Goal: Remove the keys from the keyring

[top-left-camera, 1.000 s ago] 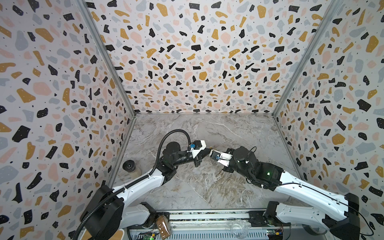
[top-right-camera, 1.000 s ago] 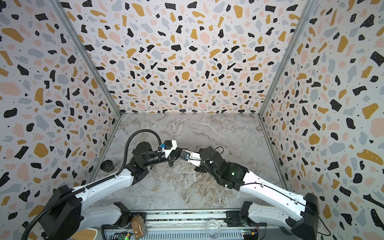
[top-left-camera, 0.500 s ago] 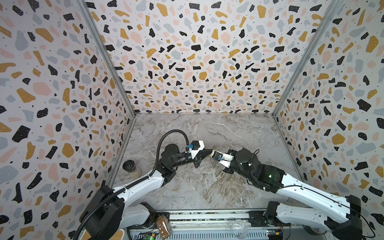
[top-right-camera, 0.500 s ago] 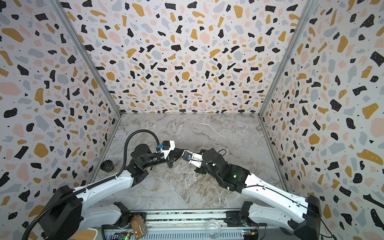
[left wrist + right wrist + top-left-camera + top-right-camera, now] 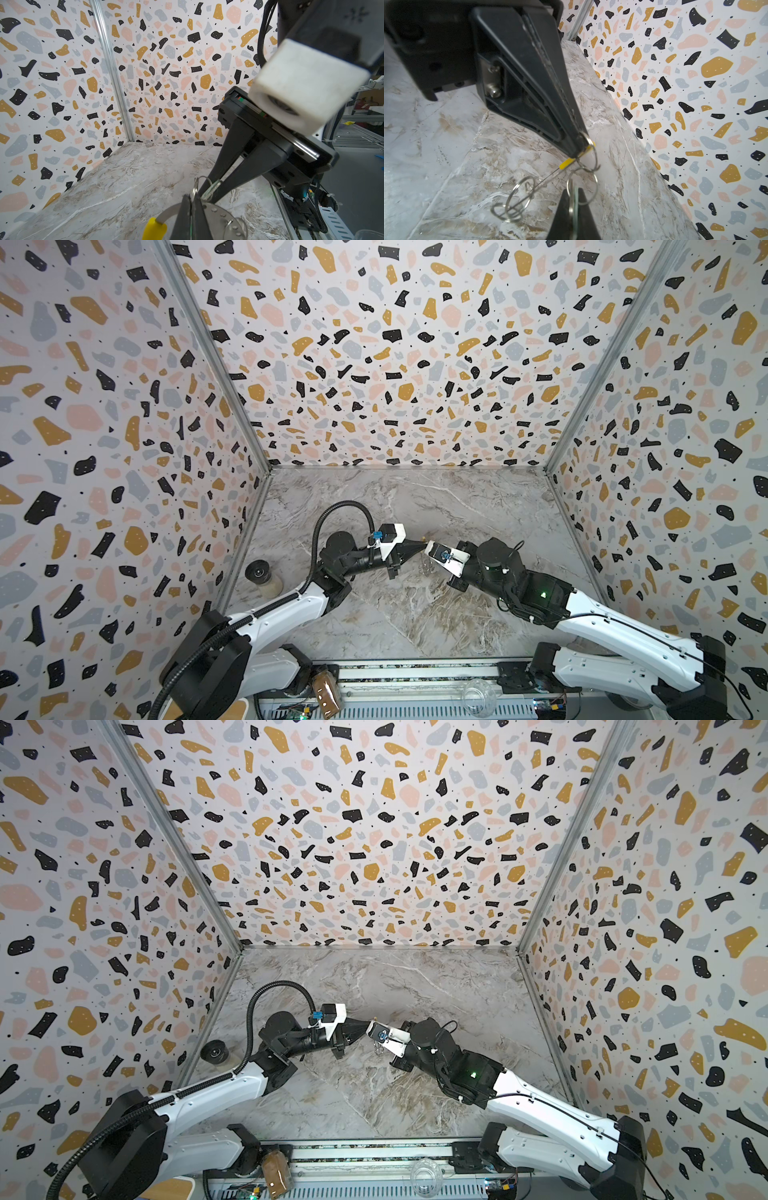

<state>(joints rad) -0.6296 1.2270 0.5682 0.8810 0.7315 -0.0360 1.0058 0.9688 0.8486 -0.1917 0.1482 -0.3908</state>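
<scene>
So compared with a second ago, the right gripper has turned a bit and shifted slightly right. In both top views the two arms meet at the same spot mid-frame above the grey marble-look desk (image 5: 415, 614), with the left one maybe a hair closer to the left edge. The left gripper (image 5: 190, 197) has its fingers (image 5: 182, 220) pinched together on the large thin grey metal keyring hoop (image 5: 216, 212), right next to its yellow sleeve (image 5: 154, 228), at the bottom of the left wrist view. The right gripper (image 5: 573, 191) is clamped on a small silvery key with a pale mint tag (image 5: 574, 203), low centre in the right wrist view. That key's little split ring (image 5: 582, 185) seems to hook into another ring (image 5: 595, 154) sitting by the left fingertips. A few loose wire rings (image 5: 519, 197) hang off the hoop too. My read is that it's a held tug with no give yet, so the key isn't off. I can't spot the bright green one at all.
</scene>
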